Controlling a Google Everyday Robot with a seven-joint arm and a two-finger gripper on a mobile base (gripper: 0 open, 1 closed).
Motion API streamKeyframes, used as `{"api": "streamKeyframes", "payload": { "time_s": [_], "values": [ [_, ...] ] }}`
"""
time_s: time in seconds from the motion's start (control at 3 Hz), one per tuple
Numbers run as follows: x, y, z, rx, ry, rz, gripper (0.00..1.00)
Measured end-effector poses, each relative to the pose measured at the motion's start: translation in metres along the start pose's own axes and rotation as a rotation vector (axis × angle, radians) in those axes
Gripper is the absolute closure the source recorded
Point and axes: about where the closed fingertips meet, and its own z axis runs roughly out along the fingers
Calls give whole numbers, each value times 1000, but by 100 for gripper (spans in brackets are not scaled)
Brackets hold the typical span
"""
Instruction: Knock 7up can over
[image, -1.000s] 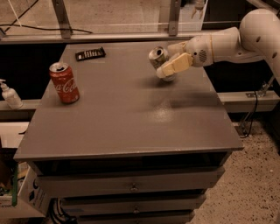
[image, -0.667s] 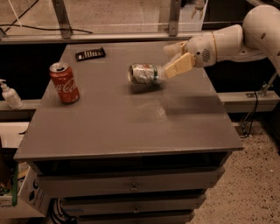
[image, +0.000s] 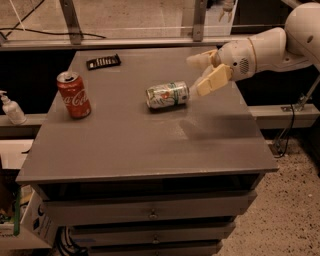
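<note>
The 7up can lies on its side near the middle of the gray table, a bit toward the back. Its top end points to the left and its bottom end points to the right. You can see green letters and a small red mark on its silvery side. The end effector hangs just to the right of the can, at the end of a white arm that comes in from the right. Its two tan fingers are spread apart with nothing between them, so it holds nothing. The tip of the lower finger is right by the can's right end, but I cannot tell if they touch. A red Coca-Cola can stands up straight on the left part of the table, well apart from the 7up can. A flat black thing lies near the back left corner. A small white bottle stands off the table on the left. Drawers sit under the table top.
</note>
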Motion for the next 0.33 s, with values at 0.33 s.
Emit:
{"api": "streamKeyframes", "payload": {
  "time_s": [0.33],
  "values": [
    [1, 6, -3, -16, 3, -9, 0]
  ]
}}
